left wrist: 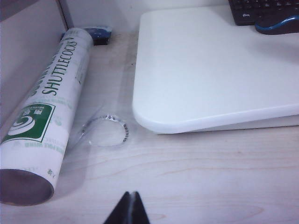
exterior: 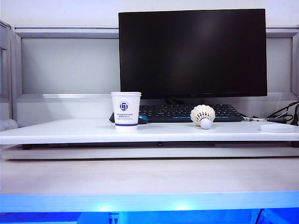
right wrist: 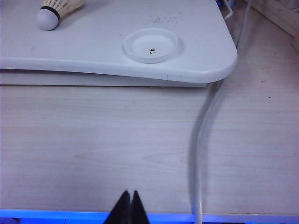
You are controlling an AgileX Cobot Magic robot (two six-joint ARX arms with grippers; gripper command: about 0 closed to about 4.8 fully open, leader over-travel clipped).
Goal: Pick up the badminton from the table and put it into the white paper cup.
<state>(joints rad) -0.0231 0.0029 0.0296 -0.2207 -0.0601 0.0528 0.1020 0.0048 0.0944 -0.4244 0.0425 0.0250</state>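
Note:
The badminton (exterior: 202, 115) lies on its side on the white table (exterior: 70, 130), right of centre, cork tip toward the front; its cork end (right wrist: 48, 17) also shows in the right wrist view. The white paper cup (exterior: 125, 110) with a blue logo stands upright left of centre. Neither gripper appears in the exterior view. My left gripper (left wrist: 131, 193) is shut and empty over the wood-grain surface, short of the table's corner (left wrist: 154, 123). My right gripper (right wrist: 130, 192) is shut and empty over the same surface, short of the table's front edge (right wrist: 117, 70).
A shuttlecock tube (left wrist: 46, 116) lies beside the left gripper, with a clear plastic ring (left wrist: 110, 131) near it. A flat white dish (right wrist: 152, 45) sits at the table's right corner. A white cable (right wrist: 201, 140) runs down the wood surface. Keyboard (exterior: 187, 112), mouse (left wrist: 280, 23) and monitor (exterior: 192, 53) stand behind.

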